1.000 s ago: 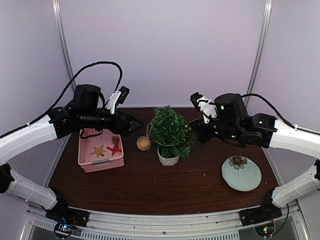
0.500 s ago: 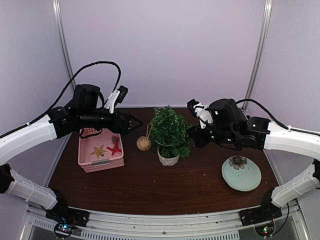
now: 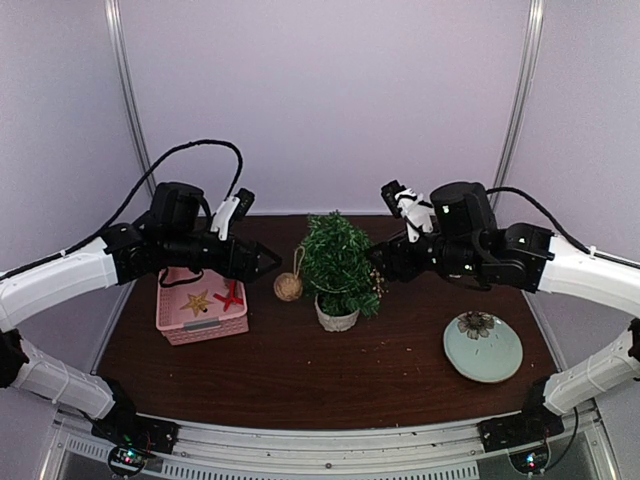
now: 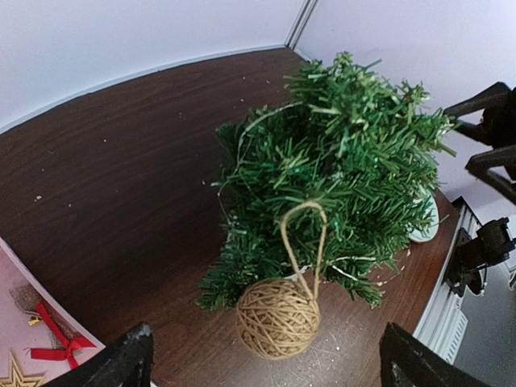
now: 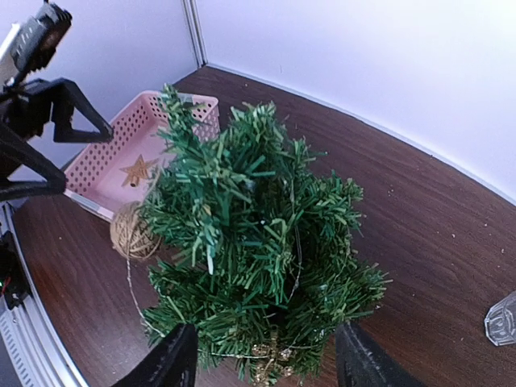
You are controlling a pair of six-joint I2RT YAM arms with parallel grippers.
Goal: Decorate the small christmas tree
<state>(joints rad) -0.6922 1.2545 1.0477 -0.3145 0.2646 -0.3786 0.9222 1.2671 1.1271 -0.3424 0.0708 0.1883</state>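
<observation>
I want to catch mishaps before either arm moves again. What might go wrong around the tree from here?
1. The right gripper stands open, straddling lower branches of the small christmas tree, where a gold ornament sits. Pulling back may snag foliage, tip the tree or drag the ornament off.
2. The twine ball hangs by a thin loop from one branch, with the open left gripper close. A brush might unhook it.
</observation>
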